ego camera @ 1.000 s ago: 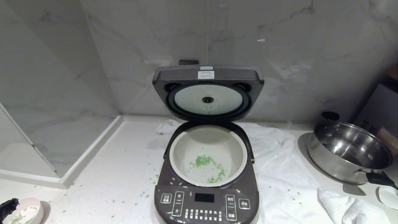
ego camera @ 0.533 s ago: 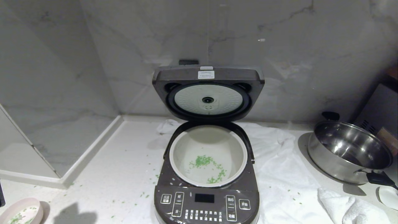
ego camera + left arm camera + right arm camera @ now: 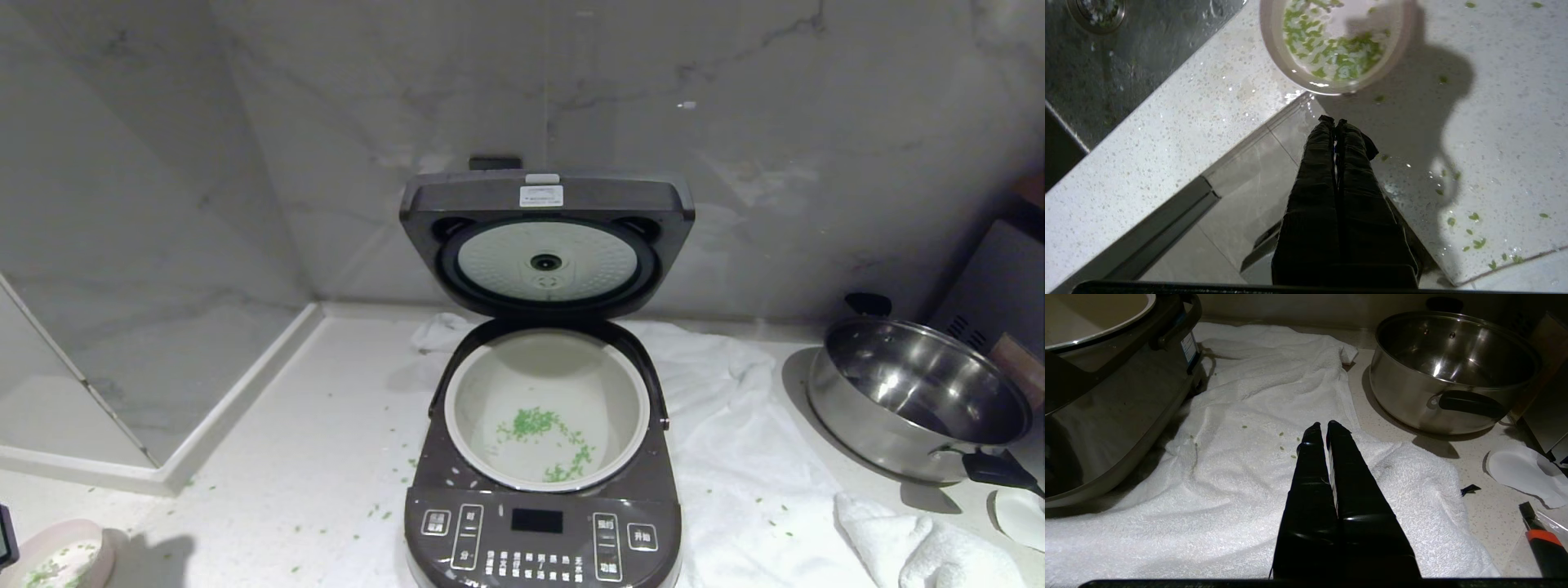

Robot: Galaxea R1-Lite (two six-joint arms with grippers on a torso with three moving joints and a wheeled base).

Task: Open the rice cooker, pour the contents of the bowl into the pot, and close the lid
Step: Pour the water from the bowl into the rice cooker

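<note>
The rice cooker [image 3: 539, 531] stands mid-counter with its lid [image 3: 547, 204] swung up, white dimpled underside facing me. Its off-white pot [image 3: 473, 392] holds a scatter of green bits [image 3: 539, 425]. The pale pink bowl [image 3: 53, 559] sits at the counter's near left corner, green bits and whitish grains [image 3: 1339, 53] inside. My left gripper [image 3: 1333, 120] is shut and empty, its tips a short way off the bowl [image 3: 1290, 69], over the counter's edge. My right gripper [image 3: 1323, 424] is shut and empty above the white towel, right of the cooker [image 3: 1106, 416].
A white towel [image 3: 735, 457] lies under and right of the cooker. A steel pan [image 3: 914, 400] with a black handle stands far right. A sink [image 3: 1106, 61] lies left of the bowl. Green bits litter the counter. An orange-and-black knife [image 3: 1541, 539] lies at the near right.
My left gripper, which was at the bowl's rim in the head view, has pulled back out of that view. The bowl, cooker and right arm have stayed put.
</note>
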